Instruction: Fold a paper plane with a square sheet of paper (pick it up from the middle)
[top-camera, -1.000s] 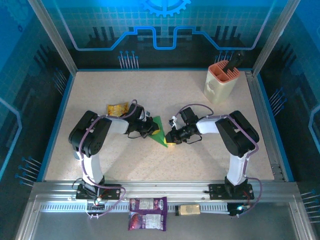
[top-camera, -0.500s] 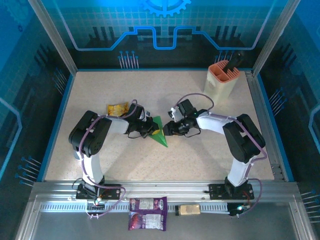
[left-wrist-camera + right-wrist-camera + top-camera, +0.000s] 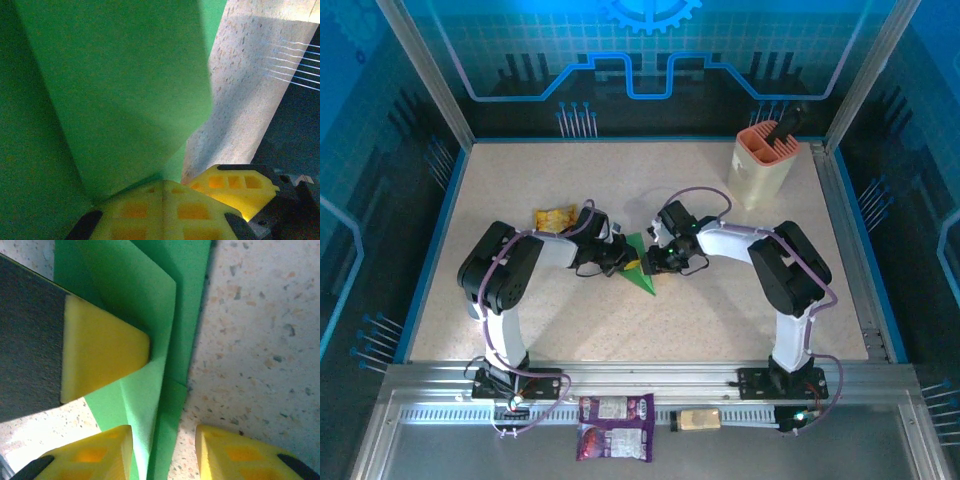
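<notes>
The green paper (image 3: 641, 274) lies mid-table as a creased, narrow pointed shape with its tip toward the near edge. My left gripper (image 3: 623, 263) is at its left side. Its yellow fingers are shut together (image 3: 162, 189), with the tips on the green paper (image 3: 115, 90). In the right wrist view the left gripper's fingertips (image 3: 107, 357) rest on a folded flap of the paper (image 3: 162, 315). My right gripper (image 3: 656, 262) is open (image 3: 162, 432) and straddles the paper's long right fold. One of its fingers (image 3: 102, 450) is over paper and the other finger (image 3: 240, 452) over bare table.
A yellow snack packet (image 3: 556, 218) lies just behind the left arm's wrist. A beige holder with an orange top (image 3: 762, 165) stands at the back right. Purple packets (image 3: 615, 427) and a small tan item (image 3: 698, 419) sit on the front rail.
The right gripper has moved from near the paper's tip away from the near edge, to the paper's right fold. The left gripper and the paper have stayed in place.
</notes>
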Action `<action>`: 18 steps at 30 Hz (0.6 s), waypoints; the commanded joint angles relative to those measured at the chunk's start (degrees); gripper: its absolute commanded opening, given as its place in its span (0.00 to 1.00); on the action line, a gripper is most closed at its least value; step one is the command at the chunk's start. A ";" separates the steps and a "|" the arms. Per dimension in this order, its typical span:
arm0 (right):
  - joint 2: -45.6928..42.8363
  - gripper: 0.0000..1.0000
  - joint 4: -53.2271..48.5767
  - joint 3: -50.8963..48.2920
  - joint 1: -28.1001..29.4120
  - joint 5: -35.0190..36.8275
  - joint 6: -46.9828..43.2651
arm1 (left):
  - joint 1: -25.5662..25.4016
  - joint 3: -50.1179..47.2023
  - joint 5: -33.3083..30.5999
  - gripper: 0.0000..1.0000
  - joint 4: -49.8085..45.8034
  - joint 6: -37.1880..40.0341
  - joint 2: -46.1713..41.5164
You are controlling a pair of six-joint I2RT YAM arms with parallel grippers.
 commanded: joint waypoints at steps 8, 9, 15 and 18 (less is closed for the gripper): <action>2.15 0.35 1.42 -0.49 0.19 -2.77 4.56 | 0.36 0.98 3.12 0.03 0.00 1.44 -1.19; 2.37 0.34 1.42 -0.64 0.19 -2.75 4.82 | 0.28 1.04 3.30 0.04 0.19 1.37 -1.18; 3.45 0.29 0.63 -1.47 0.28 -2.15 5.50 | 0.38 1.06 3.53 0.05 1.15 0.63 -2.05; 3.60 0.28 0.66 -2.06 0.37 -1.66 5.61 | 0.37 1.15 3.49 0.06 1.32 0.41 -2.57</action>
